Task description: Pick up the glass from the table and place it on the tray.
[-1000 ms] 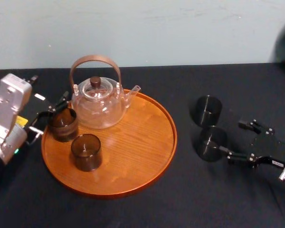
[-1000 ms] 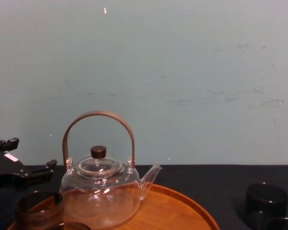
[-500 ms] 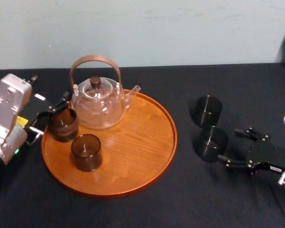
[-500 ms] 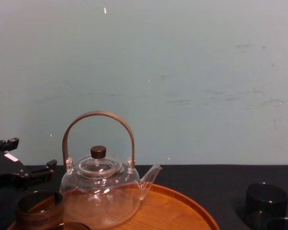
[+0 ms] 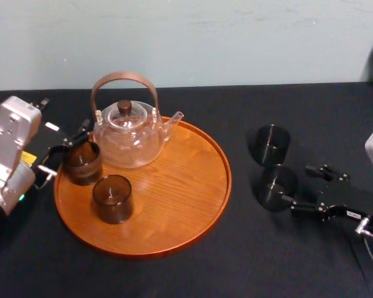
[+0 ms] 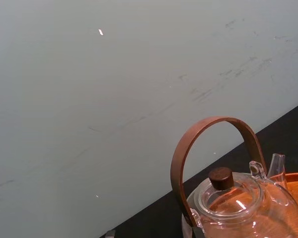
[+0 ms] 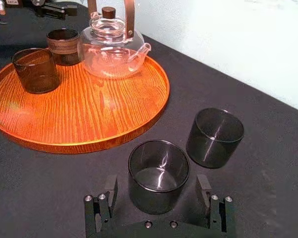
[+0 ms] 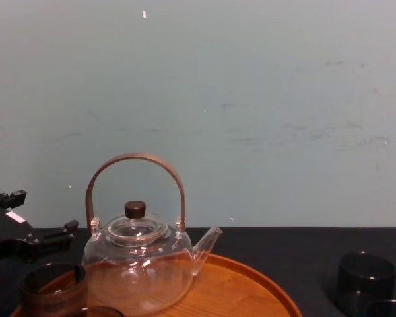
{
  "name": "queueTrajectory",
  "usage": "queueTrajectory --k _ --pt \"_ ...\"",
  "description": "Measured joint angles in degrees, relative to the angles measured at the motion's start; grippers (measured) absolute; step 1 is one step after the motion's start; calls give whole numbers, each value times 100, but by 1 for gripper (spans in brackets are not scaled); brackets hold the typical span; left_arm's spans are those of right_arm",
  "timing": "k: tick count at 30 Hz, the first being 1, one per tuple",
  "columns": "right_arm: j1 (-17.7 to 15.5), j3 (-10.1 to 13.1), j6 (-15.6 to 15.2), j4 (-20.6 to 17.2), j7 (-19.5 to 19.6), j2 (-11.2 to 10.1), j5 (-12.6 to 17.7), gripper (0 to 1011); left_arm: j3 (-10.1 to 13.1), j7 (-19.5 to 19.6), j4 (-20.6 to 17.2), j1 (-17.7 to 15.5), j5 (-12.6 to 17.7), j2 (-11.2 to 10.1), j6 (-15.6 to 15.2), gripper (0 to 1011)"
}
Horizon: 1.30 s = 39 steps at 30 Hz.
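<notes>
The left gripper [image 5: 61, 155] waits at the tray's left edge. Its fingers are spread and seem to hold nothing, and a brown cup [image 5: 82, 162] stands just at their tips. The tray [image 5: 186, 208] is well apart from the right gripper [image 5: 297, 184]. Its fingers are wide open with the glass [image 7: 159, 172] just ahead of them, on the table, not gripped. This looks like the reaching step. Next, I think, the fingers must reach around the glass and close gently on it.
</notes>
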<state>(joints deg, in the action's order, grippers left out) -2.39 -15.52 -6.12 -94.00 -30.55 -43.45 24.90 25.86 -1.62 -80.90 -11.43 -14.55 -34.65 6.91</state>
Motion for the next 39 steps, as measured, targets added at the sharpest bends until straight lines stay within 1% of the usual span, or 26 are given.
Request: queueTrajectory --k 9,19,39 --pt "209 -142 -190 160 -53 102 38 1002 0 0 0 0 0 0 0 1001" --pt "445 -305 -419 325 -76 167 72 1002 0 0 0 0 0 0 0 1001" --pt "868 -616 -567 626 -110 323 55 1002 0 0 0 0 0 0 0 1001"
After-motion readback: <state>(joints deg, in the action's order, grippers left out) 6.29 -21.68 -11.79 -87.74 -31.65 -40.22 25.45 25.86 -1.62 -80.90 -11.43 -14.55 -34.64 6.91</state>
